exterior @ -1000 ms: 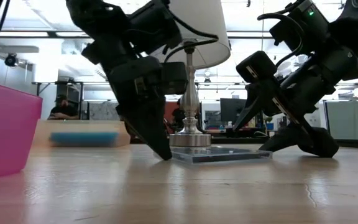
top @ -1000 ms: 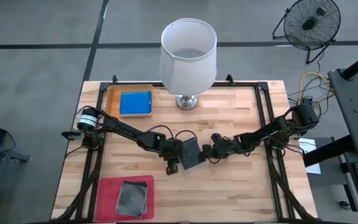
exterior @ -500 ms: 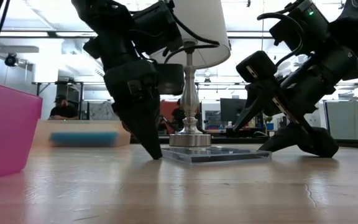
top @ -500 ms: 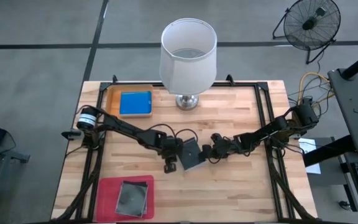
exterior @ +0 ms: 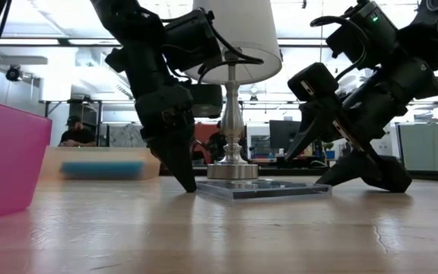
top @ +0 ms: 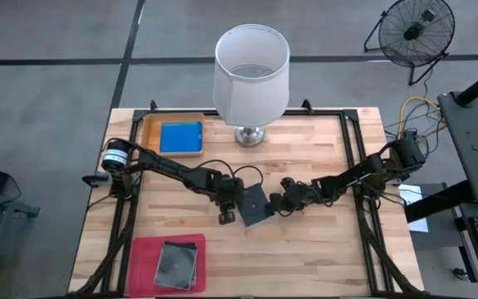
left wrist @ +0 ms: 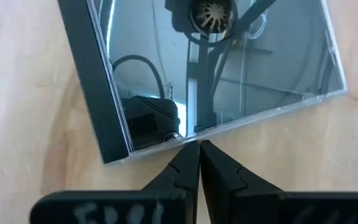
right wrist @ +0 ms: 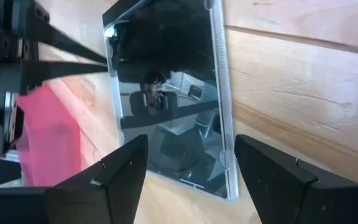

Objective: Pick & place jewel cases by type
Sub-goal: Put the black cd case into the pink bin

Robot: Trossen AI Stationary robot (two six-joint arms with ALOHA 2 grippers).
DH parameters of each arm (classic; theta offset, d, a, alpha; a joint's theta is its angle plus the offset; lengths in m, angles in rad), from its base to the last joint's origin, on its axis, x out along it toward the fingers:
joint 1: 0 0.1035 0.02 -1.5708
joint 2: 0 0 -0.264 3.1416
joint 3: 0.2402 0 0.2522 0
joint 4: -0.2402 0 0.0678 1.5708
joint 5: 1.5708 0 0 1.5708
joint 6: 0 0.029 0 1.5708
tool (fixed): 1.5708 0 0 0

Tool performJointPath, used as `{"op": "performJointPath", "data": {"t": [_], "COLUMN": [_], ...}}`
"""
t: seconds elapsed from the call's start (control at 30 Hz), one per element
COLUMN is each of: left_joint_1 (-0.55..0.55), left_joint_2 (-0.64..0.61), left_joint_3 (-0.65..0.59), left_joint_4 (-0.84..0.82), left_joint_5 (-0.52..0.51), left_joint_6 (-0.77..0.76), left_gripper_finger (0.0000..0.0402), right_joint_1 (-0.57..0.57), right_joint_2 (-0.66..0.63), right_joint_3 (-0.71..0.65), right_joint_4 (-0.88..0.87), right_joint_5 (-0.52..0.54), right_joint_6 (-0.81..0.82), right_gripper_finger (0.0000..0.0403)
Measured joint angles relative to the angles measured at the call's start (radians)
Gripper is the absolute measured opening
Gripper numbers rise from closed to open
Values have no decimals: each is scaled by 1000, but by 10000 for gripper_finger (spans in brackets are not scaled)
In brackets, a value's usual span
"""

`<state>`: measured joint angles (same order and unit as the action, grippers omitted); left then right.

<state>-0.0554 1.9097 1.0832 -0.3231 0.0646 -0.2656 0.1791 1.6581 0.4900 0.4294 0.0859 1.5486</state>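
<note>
One grey case (top: pixel 254 205) is seen lying flat at the centre of the high view, turned slightly askew on the table (top: pixel 330 241). It is bracketed by both grippers: the left gripper (top: pixel 226 218) at its left edge, fingers pressed together with tips touching the case's edge in the left wrist view, nothing held; the right gripper (top: pixel 274 204) at its right edge, fingers spread wide, the case's near edge lying between them. The right gripper is judged better placed to grasp. A lamp (top: pixel 251 75) stands behind, upper centre. An orange tray (top: pixel 149 126) with a blue case (top: pixel 180 137) is at upper left; a pink tray (top: pixel 143 253) with another grey case (top: pixel 177 264) at lower left. Neither path appears blocked.
</note>
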Motion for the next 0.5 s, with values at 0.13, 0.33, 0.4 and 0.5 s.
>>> {"op": "performJointPath", "data": {"t": [0.13, 0.33, 0.4, 0.5], "left_joint_1": [6, 9, 14, 29], "left_joint_2": [7, 8, 8, 10], "left_joint_3": [0, -3, -5, -8], "left_joint_4": [2, 9, 15, 45], "left_joint_5": [-11, -21, -23, -19], "left_joint_6": [5, 36, 56, 61], "left_gripper_finger": [0, 0, 0, 0], "right_joint_1": [-10, -14, -14, -15], "right_joint_2": [0, 0, 0, 0], "right_joint_3": [0, 0, 0, 1], "right_joint_4": [-3, -12, -14, -15], "right_joint_5": [-4, -15, -17, -17], "right_joint_6": [-18, -38, -41, -44], "right_gripper_finger": [242, 242, 242, 242]}}
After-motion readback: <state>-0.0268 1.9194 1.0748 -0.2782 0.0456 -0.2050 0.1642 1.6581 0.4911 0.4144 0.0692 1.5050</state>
